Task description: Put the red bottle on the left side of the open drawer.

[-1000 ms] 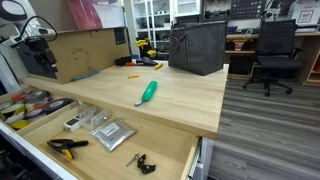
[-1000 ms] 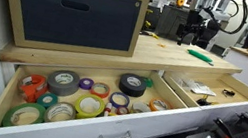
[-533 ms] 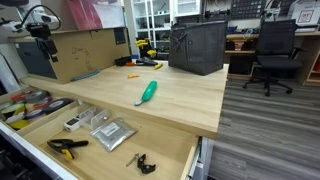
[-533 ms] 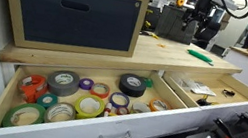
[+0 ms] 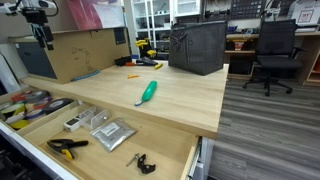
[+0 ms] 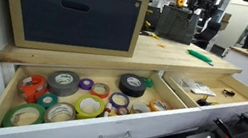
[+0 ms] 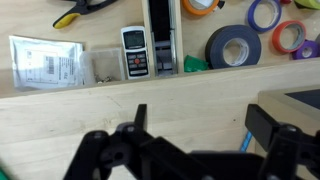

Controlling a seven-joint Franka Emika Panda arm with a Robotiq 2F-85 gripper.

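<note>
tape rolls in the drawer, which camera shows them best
An exterior view: the tape rolls lie large and unobstructed in the foreground. The wrist view catches only a few at its top edge; in an exterior view they are small clutter at the frame edge.

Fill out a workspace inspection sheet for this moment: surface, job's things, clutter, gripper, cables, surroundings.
surface: pale wood desktop, level.
job's things: red bottle, a tiny reddish thing lying on the desktop, too small for detail; open drawer pulled out below the desktop's front edge.
clutter: teal-green tool lying on the desktop; tape rolls, clamp and silver packet in the drawer.
gripper: gripper high above the desktop, near the cardboard box; in the wrist view its jaws stand apart with nothing between them.
cables: a thin dark cable looping by the gripper.
surroundings: dark bag at the desktop's far end, office chair behind.
</note>
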